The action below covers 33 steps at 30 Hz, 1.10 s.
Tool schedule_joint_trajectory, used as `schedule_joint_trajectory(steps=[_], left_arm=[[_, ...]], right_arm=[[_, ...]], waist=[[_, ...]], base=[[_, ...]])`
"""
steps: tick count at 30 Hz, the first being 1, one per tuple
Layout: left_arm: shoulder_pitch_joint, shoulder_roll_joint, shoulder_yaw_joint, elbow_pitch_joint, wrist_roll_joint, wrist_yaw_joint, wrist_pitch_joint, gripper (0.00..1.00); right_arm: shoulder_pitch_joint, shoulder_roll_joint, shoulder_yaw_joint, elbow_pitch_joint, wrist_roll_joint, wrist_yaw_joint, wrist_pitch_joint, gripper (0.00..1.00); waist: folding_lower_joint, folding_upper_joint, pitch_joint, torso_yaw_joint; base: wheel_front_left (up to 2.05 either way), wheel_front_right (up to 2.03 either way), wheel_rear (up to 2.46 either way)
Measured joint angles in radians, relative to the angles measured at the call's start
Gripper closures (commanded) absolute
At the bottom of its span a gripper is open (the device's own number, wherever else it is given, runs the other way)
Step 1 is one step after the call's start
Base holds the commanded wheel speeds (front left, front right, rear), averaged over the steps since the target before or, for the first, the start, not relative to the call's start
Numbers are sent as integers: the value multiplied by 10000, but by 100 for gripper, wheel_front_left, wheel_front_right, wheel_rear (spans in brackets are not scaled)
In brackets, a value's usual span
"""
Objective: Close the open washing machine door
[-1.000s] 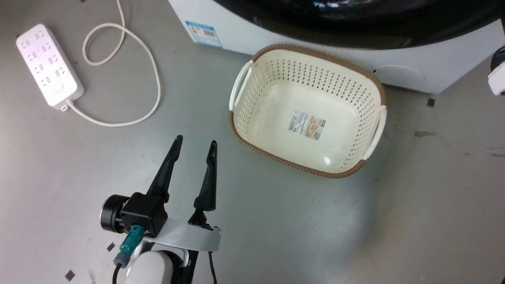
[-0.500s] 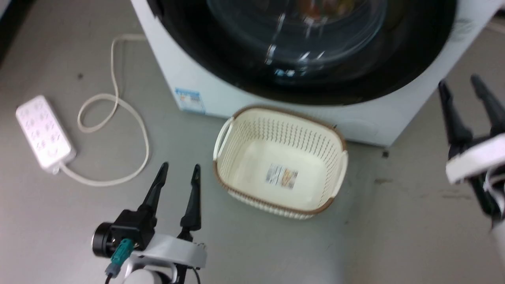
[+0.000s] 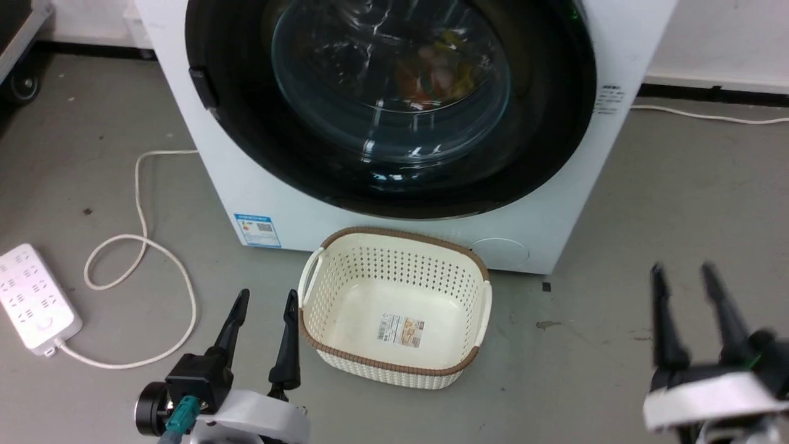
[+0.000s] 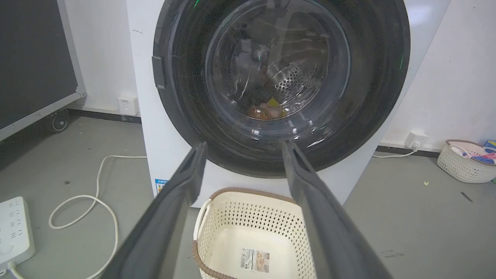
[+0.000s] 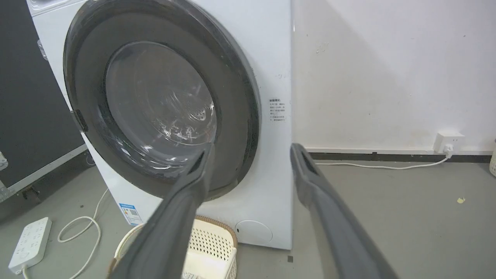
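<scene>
The washing machine door (image 3: pixel 542 154) has a wide glossy black rim and a bulging clear glass centre, and it lies flat against the machine's white front. Coloured laundry shows through the glass. The door (image 4: pixel 372 97) fills the top of the left wrist view, and in the right wrist view the door (image 5: pixel 89 89) is seen at an angle. My left gripper (image 3: pixel 266 297) hangs open over the floor, left of the basket and short of the machine. My right gripper (image 3: pixel 682 271) is open at the lower right, nothing between its fingers. Both stay apart from the door.
A cream perforated basket (image 3: pixel 394 237) with a brown rim stands on the floor right before the machine. A white power strip (image 3: pixel 34 296) and its looped cord (image 3: pixel 142 246) lie at the left. A wheeled black case (image 4: pixel 38 58) stands far left, a small basket (image 4: pixel 465 166) far right.
The head camera has tilted up, bringing most of the door into view. My right gripper has come into view at the right with its fingers apart. The left gripper has stayed open.
</scene>
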State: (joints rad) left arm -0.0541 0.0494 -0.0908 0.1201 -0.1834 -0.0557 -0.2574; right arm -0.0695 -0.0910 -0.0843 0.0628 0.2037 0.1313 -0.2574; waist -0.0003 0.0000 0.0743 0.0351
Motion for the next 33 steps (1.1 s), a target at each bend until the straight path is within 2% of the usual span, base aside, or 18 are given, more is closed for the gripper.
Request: schedule_joint_trajectory(steps=[5,12,13,33], left_arm=[[1,-2,-40,288,123,-17,0,0],[1,-2,-71,387,165,2,0,0],[1,-2,-65,399,161,4,10,100],[-1,-4,36,265,247,13,303,100]], right_arm=[[829,224,102,-8,-219,0,2,0],[1010,305,77,59,-213,0,2,0],[1008,305,84,59,-211,0,4,100],[1000,305,163,23,-380,2,286,100]], waist=[[2,0,-94,-57],[3,1,-122,-112],[3,0,-126,-113],[4,0,-207,-146]], base=[[0,0,0],[0,0,0],[0,0,0],[0,0,0]])
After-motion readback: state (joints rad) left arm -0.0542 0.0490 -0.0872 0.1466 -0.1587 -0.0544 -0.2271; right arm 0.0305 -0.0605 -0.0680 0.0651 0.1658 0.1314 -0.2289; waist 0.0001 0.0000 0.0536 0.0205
